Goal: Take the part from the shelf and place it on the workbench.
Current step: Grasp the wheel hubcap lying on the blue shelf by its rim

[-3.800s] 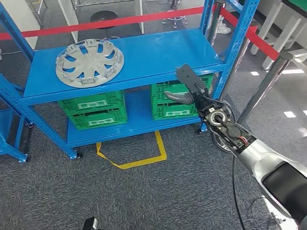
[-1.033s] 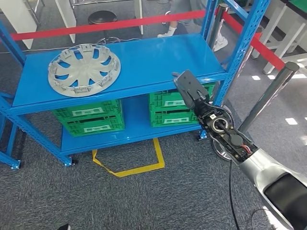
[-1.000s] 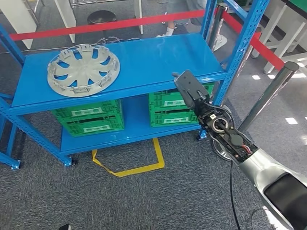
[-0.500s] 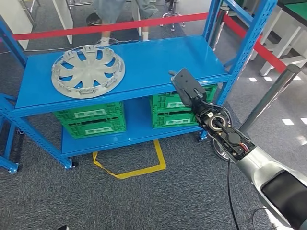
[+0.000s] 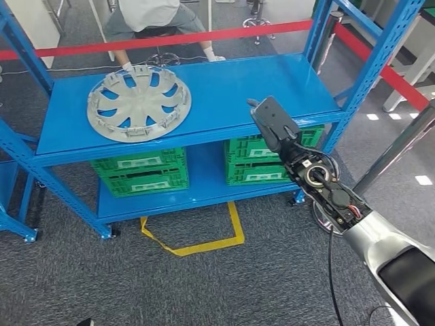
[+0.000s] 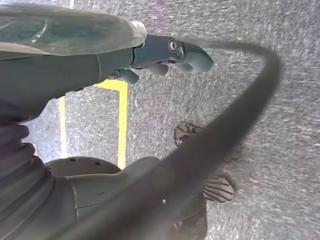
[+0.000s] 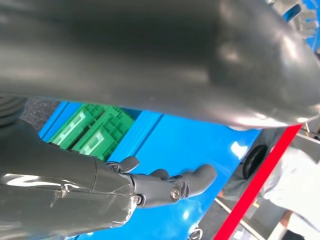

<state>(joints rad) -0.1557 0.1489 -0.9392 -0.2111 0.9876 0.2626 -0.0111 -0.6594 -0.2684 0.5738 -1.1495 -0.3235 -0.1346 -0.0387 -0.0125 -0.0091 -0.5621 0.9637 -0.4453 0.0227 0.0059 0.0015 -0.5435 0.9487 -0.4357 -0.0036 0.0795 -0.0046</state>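
Observation:
The part is a silver-grey wheel cover [image 5: 138, 102] lying flat on the left half of the blue shelf's upper board [image 5: 246, 81]. My right hand [image 5: 272, 122] is raised at the front edge of that board, well to the right of the cover and apart from it. In the right wrist view the right hand [image 7: 113, 185] has its fingers [image 7: 181, 182] stretched out over the blue board with nothing in them. My left hand [image 6: 113, 55] hangs over grey carpet, fingers extended and holding nothing.
Green crates [image 5: 141, 170] [image 5: 256, 159] sit on the lower board. A red barrier tape [image 5: 205, 34] runs behind the shelf, and a person [image 5: 149, 13] sits beyond it. Blue uprights [image 5: 369, 75] and a silver post [image 5: 395, 149] stand at the right. Yellow tape [image 5: 205, 244] marks the carpet.
The camera has moved, so the whole shelf now sits further right in the picture. More of the person has come into view behind the shelf. My right hand stays raised at the shelf's front edge.

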